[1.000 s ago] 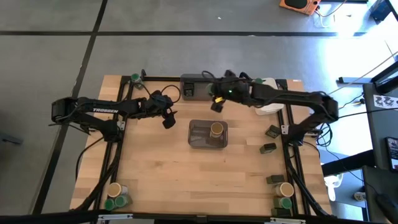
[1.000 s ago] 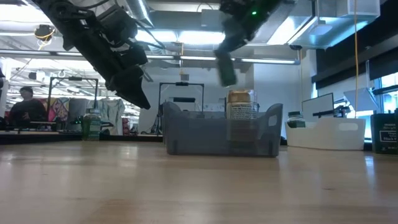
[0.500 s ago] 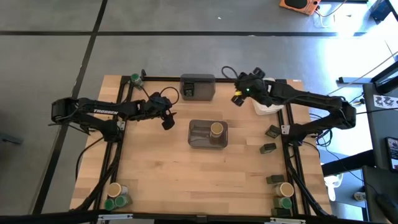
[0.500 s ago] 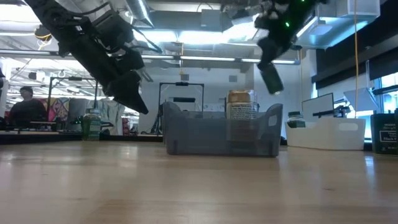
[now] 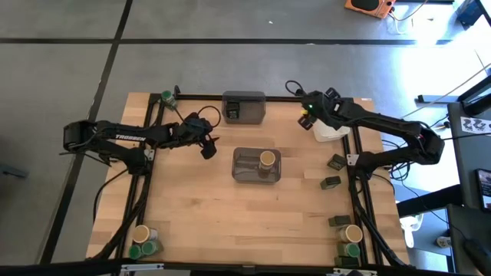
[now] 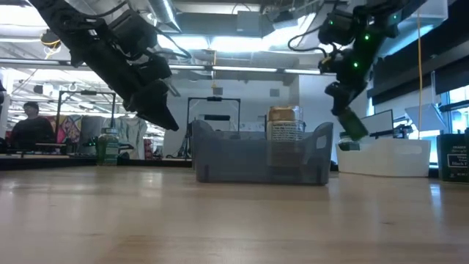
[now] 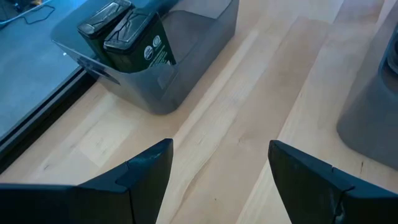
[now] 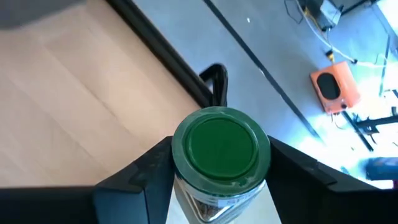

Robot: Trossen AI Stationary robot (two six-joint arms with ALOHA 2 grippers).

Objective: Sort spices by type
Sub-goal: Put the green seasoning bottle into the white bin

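My right gripper (image 5: 307, 120) is shut on a green-lidded jar (image 8: 221, 149) and hangs in the air at the left edge of the white tray (image 5: 336, 132). In the low view the jar (image 6: 353, 126) slants below the fingers, above the tray (image 6: 385, 158). My left gripper (image 7: 217, 168) is open and touches nothing; it hovers over bare wood between the far grey bin (image 5: 244, 107), which holds two dark tins (image 7: 127, 40), and the centre grey bin (image 5: 249, 170). A tan-lidded jar (image 5: 267, 159) stands upright in the centre bin. My right gripper pinches the green-lidded jar between its two fingers (image 8: 146, 177), on the clear body just under the lid (image 8: 186, 190), one finger on each side. The jar is lifted clear of table and tray and sits tilted in the hold.
Loose dark tins (image 5: 336, 162) (image 5: 331, 182) (image 5: 340, 221) lie near the table's right edge. Jars stand at the near left corner (image 5: 143, 241) and the near right corner (image 5: 351, 234). One green-lidded jar (image 5: 166, 96) stands at the far left corner. A person (image 6: 29, 125) shows in the room behind.
My right gripper has carried the green-lidded jar from near the far grey bin toward the table's right, over to the white tray, and has come lower; it stays shut on the jar.
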